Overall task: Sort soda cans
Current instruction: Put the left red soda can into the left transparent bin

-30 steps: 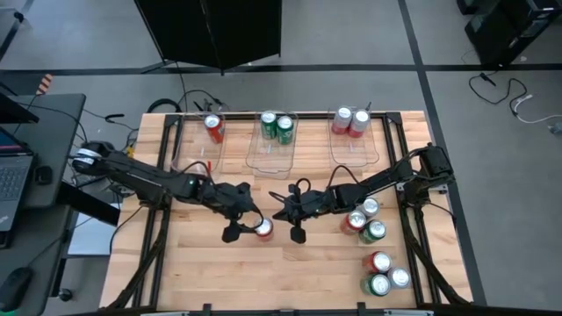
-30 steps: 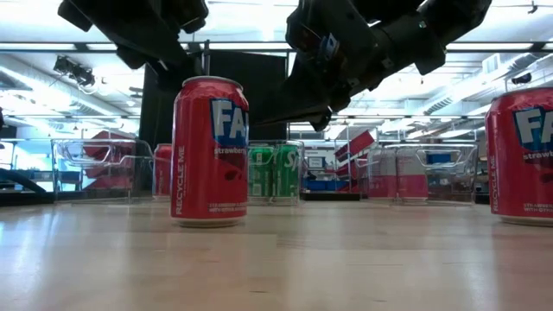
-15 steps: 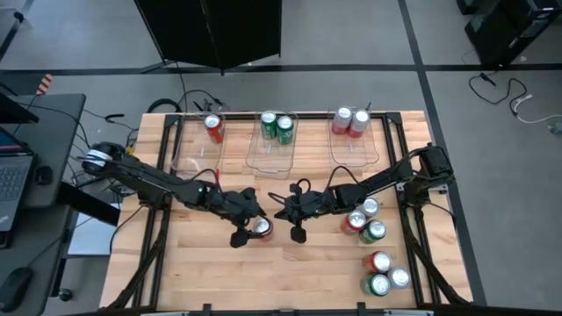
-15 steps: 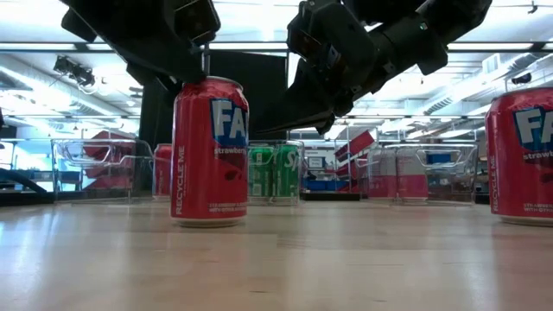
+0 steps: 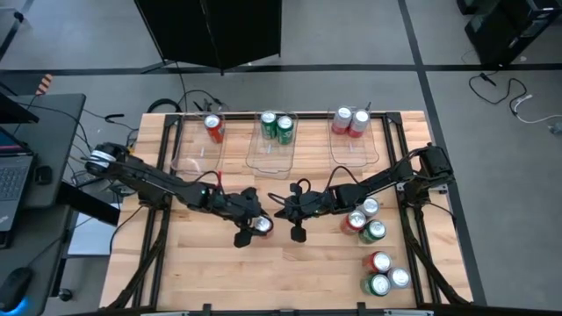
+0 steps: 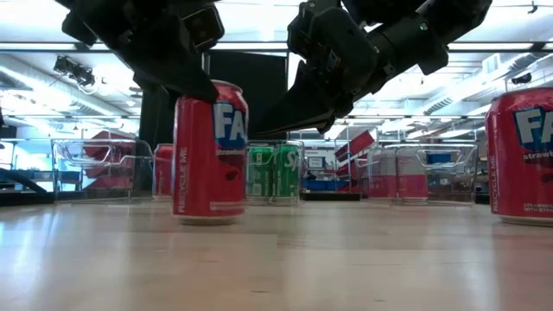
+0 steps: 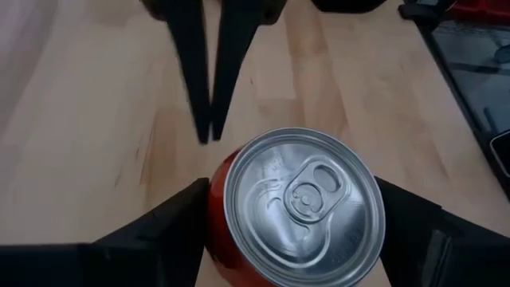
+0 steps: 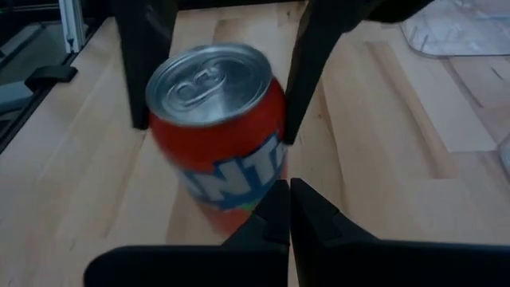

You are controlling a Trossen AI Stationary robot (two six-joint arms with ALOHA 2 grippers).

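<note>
Left tool [image 5: 248, 227] has descended around the red can [image 5: 262, 226] at worktop [image 5: 263, 272] centre; fingers closed on it, gripping it. Can now tilts slightly in the grip. Right tool [image 5: 293, 213] hovers just beside, fingers together. Wooden worktop; bins [image 5: 272, 154] stand along its far edge.
</note>
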